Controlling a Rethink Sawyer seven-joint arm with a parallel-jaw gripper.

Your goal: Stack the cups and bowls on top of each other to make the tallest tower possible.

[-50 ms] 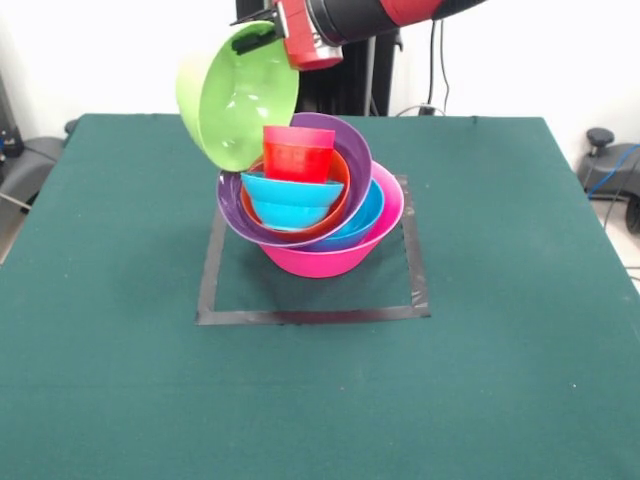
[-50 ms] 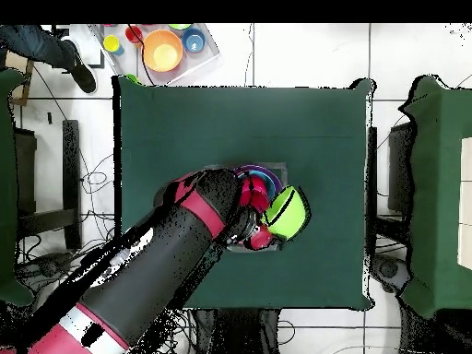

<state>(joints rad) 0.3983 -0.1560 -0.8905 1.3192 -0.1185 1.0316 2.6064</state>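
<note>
Lime-green plastic fills the space just below and to the left of the gripper (image 1: 268, 38) in the front view: the large green bowl (image 1: 238, 92) hangs tipped on its side with its open mouth facing the camera, and the jaws are clamped on its upper rim. Directly beneath the jaws, and a little to the right in that view, stands the tower (image 1: 312, 205). Its base is the big pink bowl (image 1: 330, 257), which sits on the green table (image 1: 500, 350) inside a square of dark tape (image 1: 310, 316). A blue bowl (image 1: 362, 222) lies in the pink one, and a purple bowl (image 1: 348, 150) leans in it, tilted toward the camera. Inside the purple bowl lie an orange bowl (image 1: 338, 170), a smaller blue bowl (image 1: 290, 200) and a red cup (image 1: 297, 153). The green bowl's lower edge appears to overlap the purple bowl's rim; whether they touch cannot be told. In the overhead view the arm (image 2: 175, 244) covers most of the pile, with the green bowl showing beside it.
</note>
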